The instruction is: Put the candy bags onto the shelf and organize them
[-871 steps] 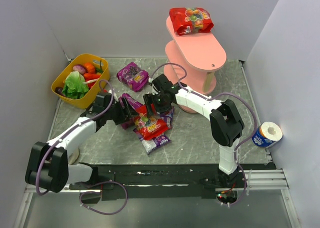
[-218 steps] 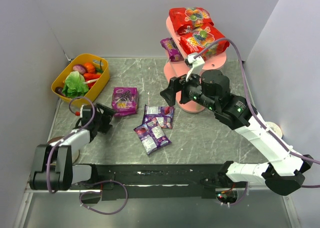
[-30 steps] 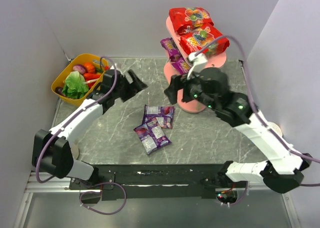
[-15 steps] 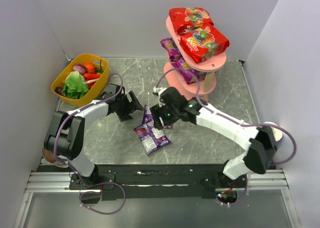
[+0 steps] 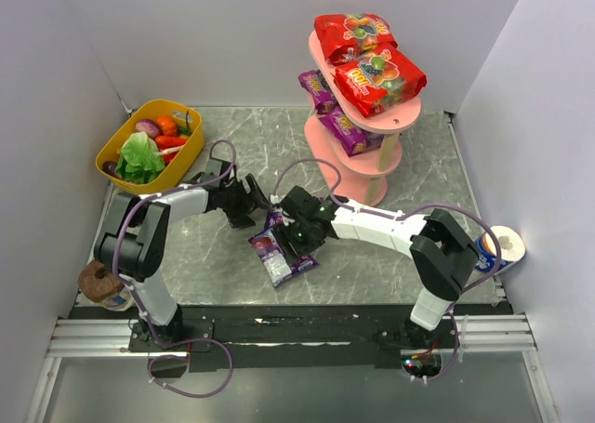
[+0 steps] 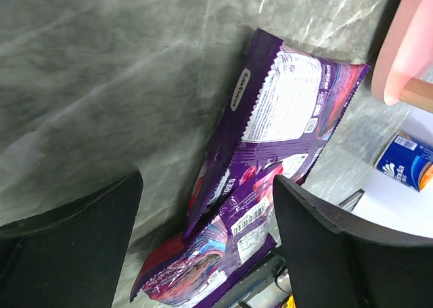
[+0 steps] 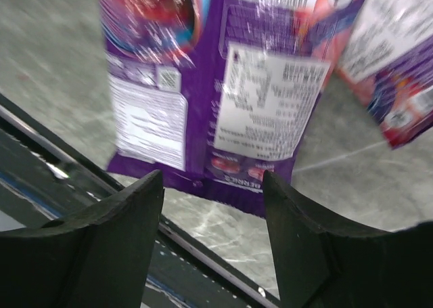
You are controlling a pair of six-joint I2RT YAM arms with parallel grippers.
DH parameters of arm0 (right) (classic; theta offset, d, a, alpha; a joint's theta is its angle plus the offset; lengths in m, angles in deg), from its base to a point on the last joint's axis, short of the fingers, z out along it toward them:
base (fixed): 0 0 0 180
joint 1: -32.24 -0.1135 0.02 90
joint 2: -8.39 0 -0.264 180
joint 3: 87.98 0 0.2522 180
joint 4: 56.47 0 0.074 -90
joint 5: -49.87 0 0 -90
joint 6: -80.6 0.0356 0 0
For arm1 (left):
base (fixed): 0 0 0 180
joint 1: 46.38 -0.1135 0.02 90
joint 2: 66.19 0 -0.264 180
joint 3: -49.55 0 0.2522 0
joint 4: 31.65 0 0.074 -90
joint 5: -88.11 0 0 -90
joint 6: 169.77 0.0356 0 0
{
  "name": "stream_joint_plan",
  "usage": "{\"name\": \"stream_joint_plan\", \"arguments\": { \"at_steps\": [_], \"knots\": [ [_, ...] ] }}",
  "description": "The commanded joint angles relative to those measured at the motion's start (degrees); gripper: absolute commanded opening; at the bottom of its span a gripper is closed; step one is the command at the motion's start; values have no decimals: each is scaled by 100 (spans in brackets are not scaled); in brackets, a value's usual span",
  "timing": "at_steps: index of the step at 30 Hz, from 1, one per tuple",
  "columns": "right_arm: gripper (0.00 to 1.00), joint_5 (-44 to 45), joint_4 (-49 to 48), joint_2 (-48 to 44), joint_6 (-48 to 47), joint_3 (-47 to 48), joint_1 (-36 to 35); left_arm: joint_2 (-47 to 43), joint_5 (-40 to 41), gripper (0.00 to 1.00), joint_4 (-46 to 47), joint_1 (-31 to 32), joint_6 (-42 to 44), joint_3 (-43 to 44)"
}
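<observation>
Top external, left hand (image 5: 258, 211) and right hand (image 5: 299, 242) both spread over purple candy bags (image 5: 277, 257), yellow basket (image 5: 153, 189) left, shelf (image 5: 367, 160) behind.

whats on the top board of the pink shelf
Two lie there: the far red bag and the near red bag. They cover most of the top board; anything beneath them is hidden.

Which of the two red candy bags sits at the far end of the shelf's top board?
The rear red bag, higher in the overhead view; the other red bag lies in front of it, at the near end of the same board.
</observation>
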Motion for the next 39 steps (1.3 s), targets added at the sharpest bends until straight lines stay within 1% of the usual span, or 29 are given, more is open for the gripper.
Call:
{"name": "stream_joint_plan", "arguments": {
  "at_steps": [1, 7, 13, 21, 27, 35, 36, 38, 39],
  "knots": [
    [66, 45, 19, -237, 68, -458, -46, 245, -99, 84, 37, 79, 149, 6],
    [66, -8, 195, -633, 367, -995, -46, 377, -267, 80, 55, 96, 193, 24],
    [64, 1, 309, -721, 517, -1172, -46, 491, -346, 76, 151, 105, 228, 50],
    [63, 98, 309, -853, 692, -1321, -37, 895, -135, 67, 143, 105, 228, 647],
    [63, 431, 449, -984, 833, -1207, -29, 1194, -310, 57, 108, 123, 360, 929],
    [64, 818, 766, -1388, 974, -838, 77, 1335, -135, 56, -173, 412, 729, 1016],
    [64, 966, 810, -1441, 982, -751, 94, 1361, -117, 56, -200, 448, 764, 1034],
    [64, 1029, 915, -1572, 1000, -645, 138, 1405, -47, 53, -279, 518, 791, 1061],
    [64, 1064, 942, -1626, 1009, -549, 173, 1423, -21, 48, -305, 527, 808, 1052]
  ]
}}
